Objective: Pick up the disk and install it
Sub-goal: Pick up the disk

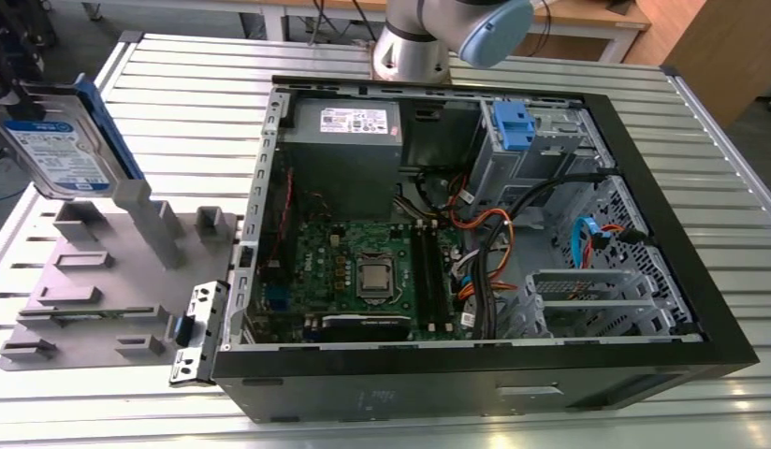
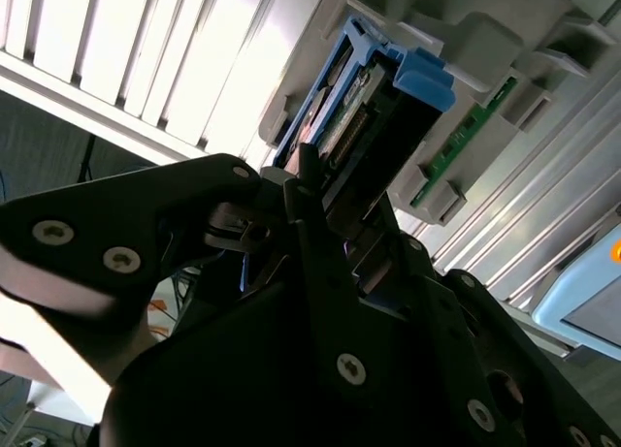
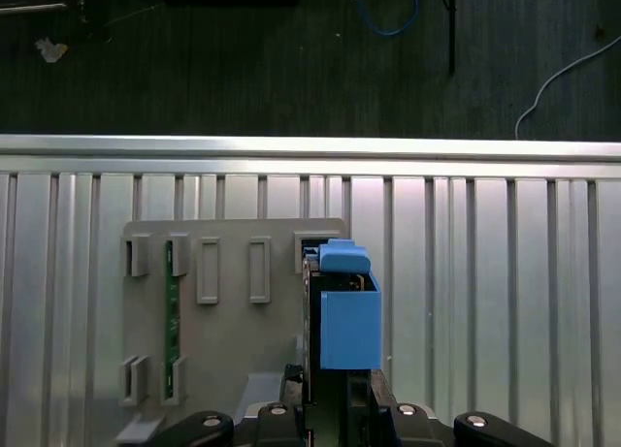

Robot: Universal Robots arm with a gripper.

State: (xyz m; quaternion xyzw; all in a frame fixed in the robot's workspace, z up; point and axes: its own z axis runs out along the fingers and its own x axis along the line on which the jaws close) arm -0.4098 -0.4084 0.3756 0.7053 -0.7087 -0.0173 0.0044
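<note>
We note bright overhead light; strong glare on table slats [image 2: 126, 59]; disk [image 2: 383, 142] face shadowed; floor [image 3: 243, 59] dim.

Gripper [image 1: 14, 94] is being cut off at the exterior view's left edge, arm [image 1: 442, 33] at its top edge; in the second wrist view gripper is hiding the near end of the disk [image 2: 378, 117]
</note>
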